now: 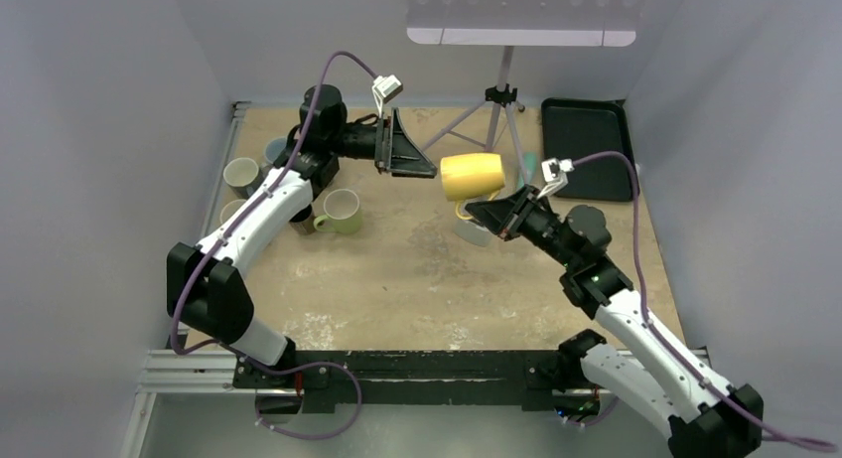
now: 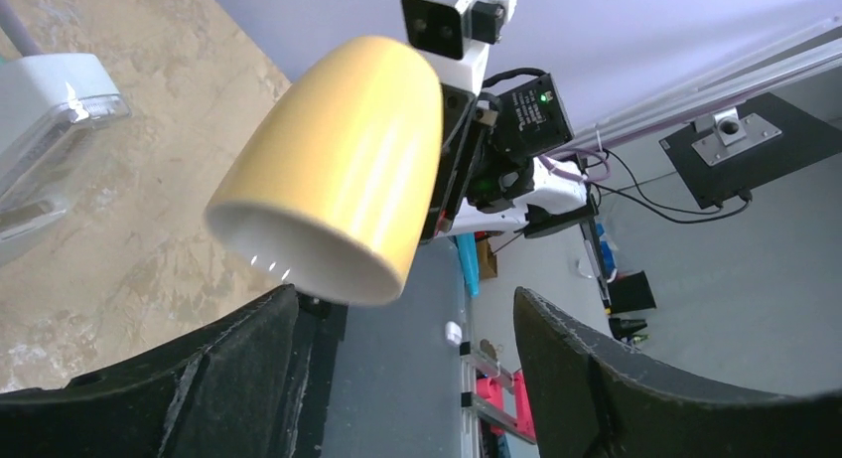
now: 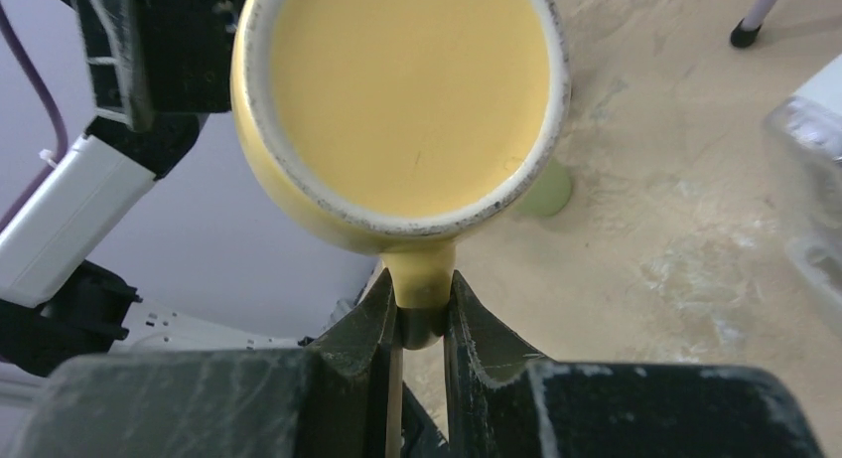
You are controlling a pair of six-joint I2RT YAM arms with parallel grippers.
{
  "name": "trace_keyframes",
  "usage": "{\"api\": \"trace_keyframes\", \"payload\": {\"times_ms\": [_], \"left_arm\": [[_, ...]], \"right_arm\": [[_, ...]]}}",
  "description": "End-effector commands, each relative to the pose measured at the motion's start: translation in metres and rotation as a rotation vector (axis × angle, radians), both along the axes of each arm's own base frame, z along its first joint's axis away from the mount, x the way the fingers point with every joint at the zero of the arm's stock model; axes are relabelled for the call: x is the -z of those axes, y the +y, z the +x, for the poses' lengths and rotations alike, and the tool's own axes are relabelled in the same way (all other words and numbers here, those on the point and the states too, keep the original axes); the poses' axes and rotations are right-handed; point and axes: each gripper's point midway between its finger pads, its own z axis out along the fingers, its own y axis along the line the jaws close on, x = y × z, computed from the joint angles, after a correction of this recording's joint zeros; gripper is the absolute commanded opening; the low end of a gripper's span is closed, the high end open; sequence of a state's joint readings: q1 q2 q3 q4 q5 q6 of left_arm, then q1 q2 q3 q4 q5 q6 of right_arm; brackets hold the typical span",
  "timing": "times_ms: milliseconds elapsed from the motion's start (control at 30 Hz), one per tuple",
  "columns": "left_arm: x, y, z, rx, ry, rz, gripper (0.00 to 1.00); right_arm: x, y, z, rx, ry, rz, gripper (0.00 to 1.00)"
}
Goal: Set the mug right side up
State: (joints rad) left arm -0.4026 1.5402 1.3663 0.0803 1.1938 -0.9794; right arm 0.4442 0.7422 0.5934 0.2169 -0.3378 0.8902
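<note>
The yellow mug (image 1: 473, 175) hangs in the air above the table's middle, lying on its side. My right gripper (image 1: 501, 216) is shut on its handle (image 3: 422, 272). The right wrist view shows the mug's flat base (image 3: 407, 90) just beyond the gripper (image 3: 422, 309). My left gripper (image 1: 409, 152) is open and empty, just left of the mug. In the left wrist view the mug (image 2: 338, 170) points its white-rimmed mouth down toward my left gripper (image 2: 407, 359), and its rim sits just above the left finger (image 2: 199, 379).
A green mug (image 1: 342, 212) and other mugs (image 1: 241, 175) stand at the left of the table. A clear container (image 1: 475, 226) lies under the held mug. A black tray (image 1: 586, 145) is at the back right and a tripod (image 1: 501, 100) at the back.
</note>
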Motion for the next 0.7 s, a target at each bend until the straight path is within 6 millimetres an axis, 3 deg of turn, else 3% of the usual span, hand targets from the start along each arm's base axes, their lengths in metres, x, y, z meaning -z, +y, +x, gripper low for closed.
{"api": "trace_keyframes", "payload": {"times_ms": [0, 200, 267, 367, 467, 567, 633, 667], "left_arm": [[-0.016, 0.0, -0.01, 0.012, -0.032, -0.039, 0.81], [-0.015, 0.0, -0.011, 0.012, -0.031, -0.041, 0.64], [-0.014, 0.0, -0.011, 0.015, -0.026, -0.041, 0.48], [-0.017, 0.001, -0.012, 0.017, -0.033, -0.045, 0.34], [-0.023, 0.002, -0.012, 0.02, -0.048, -0.049, 0.0], [-0.025, 0.012, -0.008, -0.006, -0.092, -0.018, 0.0], [-0.02, 0.025, -0.007, -0.038, -0.161, 0.066, 0.0], [-0.007, 0.037, -0.015, -0.057, -0.155, 0.178, 0.0]], "right_arm": [[-0.075, 0.021, 0.001, -0.019, -0.192, 0.137, 0.0], [-0.08, 0.053, 0.003, -0.106, -0.198, 0.161, 0.0], [-0.081, 0.065, 0.003, -0.135, -0.201, 0.163, 0.0], [-0.073, 0.079, 0.006, -0.169, -0.178, 0.157, 0.0], [-0.066, 0.087, 0.008, -0.189, -0.161, 0.144, 0.0], [-0.058, 0.088, 0.015, -0.166, -0.133, 0.058, 0.03], [-0.05, 0.084, 0.021, -0.139, -0.12, -0.056, 0.36], [-0.046, 0.08, 0.024, -0.118, -0.129, -0.131, 0.5]]}}
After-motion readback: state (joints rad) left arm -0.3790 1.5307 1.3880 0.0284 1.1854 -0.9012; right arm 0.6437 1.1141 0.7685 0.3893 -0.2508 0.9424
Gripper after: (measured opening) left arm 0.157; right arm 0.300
